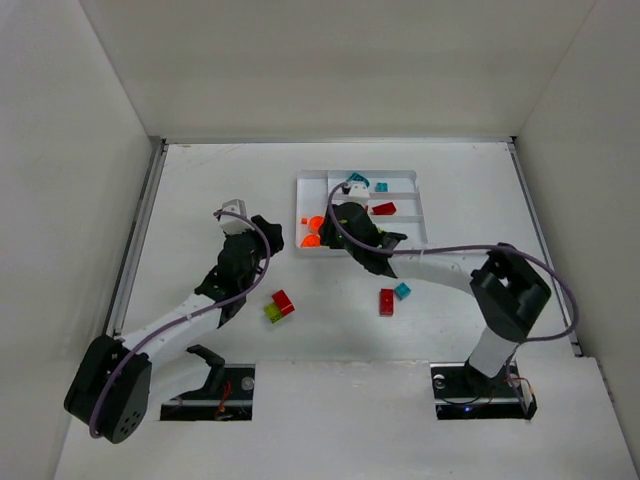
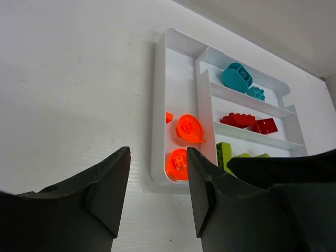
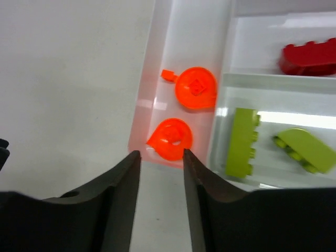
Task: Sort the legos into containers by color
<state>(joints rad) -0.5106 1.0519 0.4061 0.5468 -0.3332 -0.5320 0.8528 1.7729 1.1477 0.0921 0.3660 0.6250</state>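
A white table (image 1: 200,200) sits enclosed by 3 plain white walls (image 1: 330,60), evenly lit.

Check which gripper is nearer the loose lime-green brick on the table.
Left. The left gripper hangs just beyond the lime-green brick; the right gripper is farther right, at the tray's orange section.

White table (image 1: 200,190), tray (image 1: 299,212), four loose bricks (image 1: 386,301)
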